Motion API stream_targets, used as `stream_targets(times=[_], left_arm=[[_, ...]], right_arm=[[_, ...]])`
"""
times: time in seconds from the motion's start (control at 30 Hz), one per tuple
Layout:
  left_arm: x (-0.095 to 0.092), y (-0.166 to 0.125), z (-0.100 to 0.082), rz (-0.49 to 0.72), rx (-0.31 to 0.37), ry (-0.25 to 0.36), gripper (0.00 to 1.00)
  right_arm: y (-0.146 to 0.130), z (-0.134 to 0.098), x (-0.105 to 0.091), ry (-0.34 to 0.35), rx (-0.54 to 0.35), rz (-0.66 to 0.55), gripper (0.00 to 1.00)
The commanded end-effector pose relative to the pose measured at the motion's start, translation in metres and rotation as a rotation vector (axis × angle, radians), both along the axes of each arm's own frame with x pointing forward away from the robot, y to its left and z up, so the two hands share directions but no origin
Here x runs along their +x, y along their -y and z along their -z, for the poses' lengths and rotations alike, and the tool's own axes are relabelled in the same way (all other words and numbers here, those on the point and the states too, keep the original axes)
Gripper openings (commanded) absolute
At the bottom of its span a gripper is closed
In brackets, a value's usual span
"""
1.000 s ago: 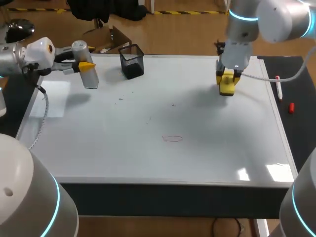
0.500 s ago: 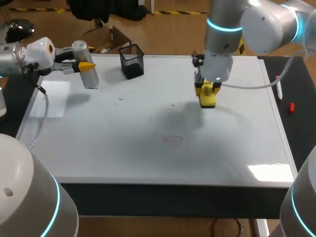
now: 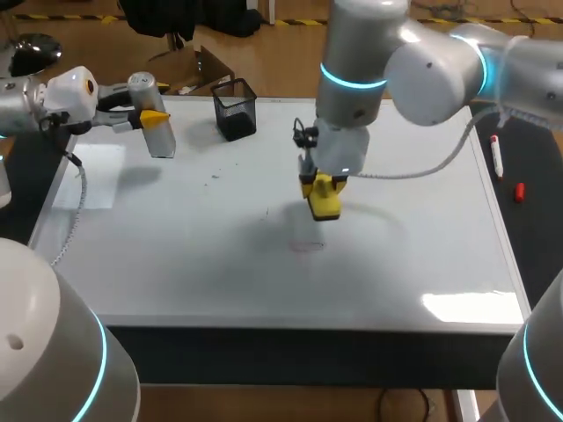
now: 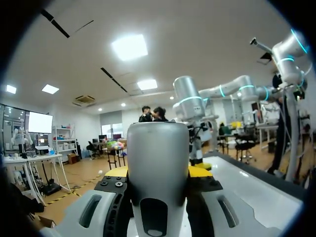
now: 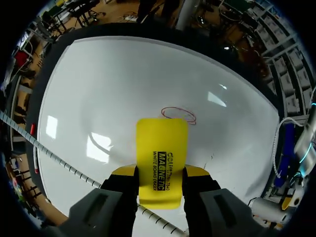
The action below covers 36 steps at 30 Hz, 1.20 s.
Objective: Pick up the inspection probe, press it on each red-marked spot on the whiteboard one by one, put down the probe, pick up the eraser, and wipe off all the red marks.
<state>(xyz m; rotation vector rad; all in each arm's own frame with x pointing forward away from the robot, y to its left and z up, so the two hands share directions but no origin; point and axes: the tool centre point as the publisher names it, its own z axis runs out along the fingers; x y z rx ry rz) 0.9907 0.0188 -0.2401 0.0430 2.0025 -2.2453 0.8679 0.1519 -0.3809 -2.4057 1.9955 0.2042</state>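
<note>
Right arm [image 3: 356, 79] comes in across the whiteboard [image 3: 176, 281] and fills the centre. Its eraser [image 3: 325, 200] sits just behind the red mark [image 3: 307, 247], with a cable [image 3: 422, 169] trailing right. A black mesh cup [image 3: 235, 108] stands at the back edge. Left gripper [image 3: 151, 117] with the probe [image 3: 161, 139] takes the back-left corner, near the cup but apart. Passable areas are the bare board along the front, the left-middle and the far right. A pen [image 3: 496, 156] lies off the board on the right.
</note>
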Motion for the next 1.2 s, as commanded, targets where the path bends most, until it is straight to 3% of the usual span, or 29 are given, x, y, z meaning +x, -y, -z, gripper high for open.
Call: stream_targets(times=[0.03,0.3,0.93,1.2], left_arm=[[0.0,0.0,-0.001,-0.001,0.001,0.002,0.0],[0.0,0.0,-0.001,-0.001,0.001,0.002,0.0],[0.0,0.0,-0.001,-0.001,0.001,0.002,0.0],[0.0,0.0,-0.001,-0.001,0.001,0.002,0.0]], right_arm=[[-0.015,0.011,-0.011,-0.011,-0.015,-0.016,0.0],[-0.026,0.017,-0.028,-0.049,0.002,-0.05,0.0],[-0.023,0.01,-0.021,-0.033,0.01,-0.044,0.0],[-0.048,0.017,-0.042,-0.026,-0.005,-0.082,0.0]])
